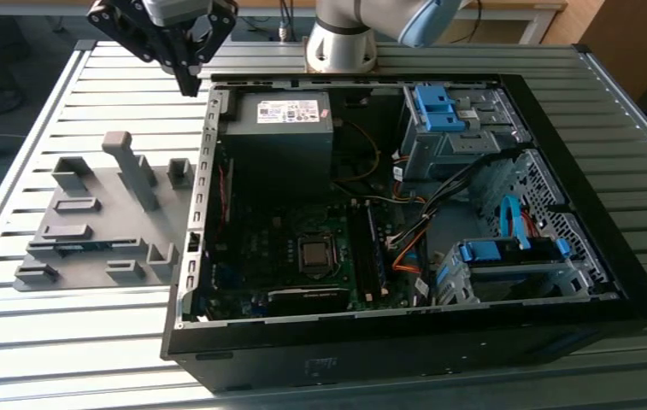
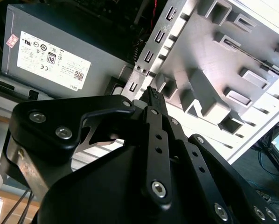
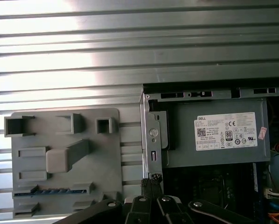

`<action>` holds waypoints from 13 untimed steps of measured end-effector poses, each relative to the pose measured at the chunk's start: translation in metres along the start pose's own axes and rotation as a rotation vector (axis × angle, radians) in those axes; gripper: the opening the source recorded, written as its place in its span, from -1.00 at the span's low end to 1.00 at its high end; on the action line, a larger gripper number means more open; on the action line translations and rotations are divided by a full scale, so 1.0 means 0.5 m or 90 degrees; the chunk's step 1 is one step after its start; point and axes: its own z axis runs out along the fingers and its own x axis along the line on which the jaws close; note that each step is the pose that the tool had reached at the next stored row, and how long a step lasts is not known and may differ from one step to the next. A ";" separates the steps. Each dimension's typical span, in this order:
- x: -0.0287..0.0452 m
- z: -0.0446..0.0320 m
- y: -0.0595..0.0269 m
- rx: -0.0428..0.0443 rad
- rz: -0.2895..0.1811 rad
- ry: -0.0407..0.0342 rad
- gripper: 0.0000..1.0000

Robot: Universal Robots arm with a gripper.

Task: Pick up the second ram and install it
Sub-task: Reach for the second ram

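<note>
Now | claw (image 1: 190, 83) hung pinched together, empty, over case (image 1: 414, 346) edge | ram (image 3: 51, 191) sat in holder (image 3: 107, 158) | advice: needed spreading, squaring along ram

Bright daylight; glare on table (image 3: 60, 60); computer case (image 1: 414, 354) interior dim.

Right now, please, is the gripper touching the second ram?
Apart: the exterior view shows the gripper near the case corner, the second ram lying in the grey holder, far off.

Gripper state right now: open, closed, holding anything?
Gripper: closed, nothing held.
</note>
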 end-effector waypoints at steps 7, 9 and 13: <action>0.008 0.000 -0.001 0.0000 0.000 0.0000 -0.79; 0.010 0.000 -0.001 0.0000 0.000 0.0000 -0.79; 0.015 0.000 -0.001 0.0000 0.000 0.0000 -0.79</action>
